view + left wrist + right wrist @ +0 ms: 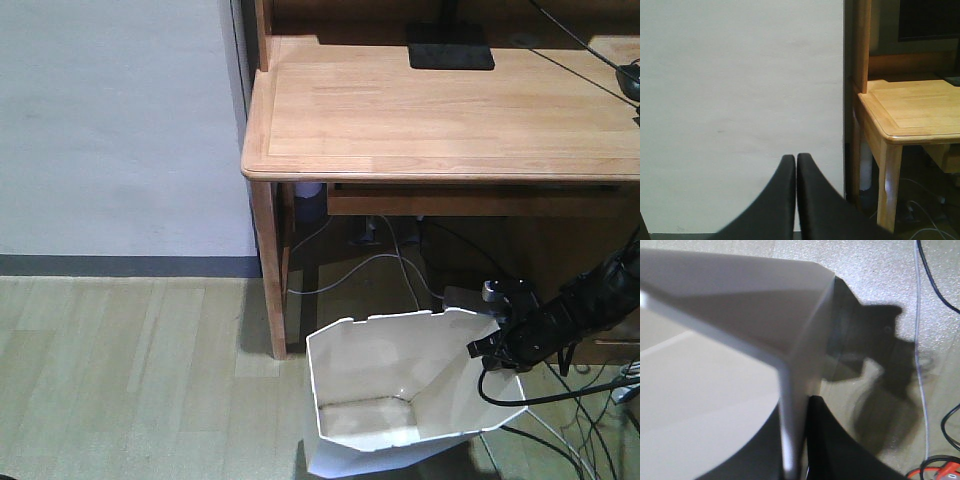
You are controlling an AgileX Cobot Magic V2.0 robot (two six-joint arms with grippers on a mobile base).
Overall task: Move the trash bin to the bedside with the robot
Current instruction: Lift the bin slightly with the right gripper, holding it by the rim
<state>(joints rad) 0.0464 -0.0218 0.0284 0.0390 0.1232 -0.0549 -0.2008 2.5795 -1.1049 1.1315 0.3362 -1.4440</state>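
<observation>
Held tilted just above the wooden floor (120, 380) at 6 o'clock in your front view, the trash bin (400, 360) is just before the counter (450, 110), near its leg. Your right jaws grip the bin's rim at its 3 o'clock side, wall pinched between them, the right arm (590, 290) reaching in from 3 o'clock. Your left jaws are closed on nothing, facing a white wall (740, 100).

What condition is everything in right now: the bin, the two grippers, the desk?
trash bin: held tilted just above the floor, near the desk, open top, nothing visible inside.
right gripper: shut on the trash bin's rim.
left gripper: shut, holding nothing, facing a wall.
desk: standing, one flat black item on top.
</observation>
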